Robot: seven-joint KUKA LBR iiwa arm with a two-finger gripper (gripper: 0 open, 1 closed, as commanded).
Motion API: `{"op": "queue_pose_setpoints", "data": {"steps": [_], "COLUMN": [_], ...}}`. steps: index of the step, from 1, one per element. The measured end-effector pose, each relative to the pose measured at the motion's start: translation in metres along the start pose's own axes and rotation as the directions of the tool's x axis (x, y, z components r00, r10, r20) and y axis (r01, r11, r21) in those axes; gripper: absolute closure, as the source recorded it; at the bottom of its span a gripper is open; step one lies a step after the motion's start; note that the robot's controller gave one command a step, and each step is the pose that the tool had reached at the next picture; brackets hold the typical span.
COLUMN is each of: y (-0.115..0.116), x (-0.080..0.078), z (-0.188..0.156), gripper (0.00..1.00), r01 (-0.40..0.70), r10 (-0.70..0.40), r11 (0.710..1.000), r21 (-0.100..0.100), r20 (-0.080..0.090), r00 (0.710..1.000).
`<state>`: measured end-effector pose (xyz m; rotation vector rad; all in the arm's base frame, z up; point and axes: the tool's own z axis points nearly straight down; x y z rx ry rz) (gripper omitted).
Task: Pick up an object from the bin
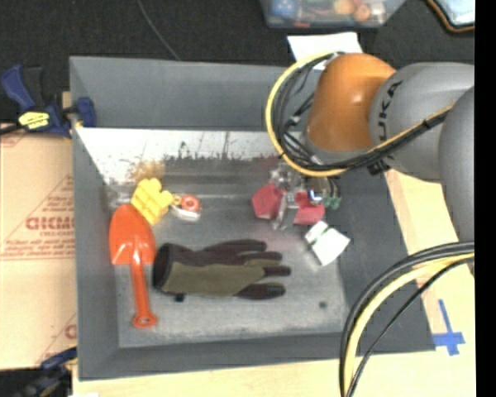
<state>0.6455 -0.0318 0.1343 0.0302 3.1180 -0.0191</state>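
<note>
The gripper is down in the upper right of the bin, under the arm's orange cover, right at a red block. Red shows on both sides of the gripper. Whether the claw is apart, together or clamped on the block cannot be told. Six things lie in the bin, one of each. The red block is upper right of centre, and one white piece lies just below and right of it. One dark glove lies flat across the lower middle. One orange scoop is at the left with its handle pointing down. One yellow block sits above the scoop, and one small white-and-red piece is just beside it on the right.
</note>
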Motion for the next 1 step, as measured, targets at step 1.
{"op": "queue_pose_setpoints", "data": {"steps": [1], "y": [-0.0008], "x": [0.0001], "z": [-0.0062], "gripper": [1.00], "r01": [0.000], "r10": [0.000], "r11": [1.000], "r21": [0.001], "r20": [0.001], "r00": [1.000]}}
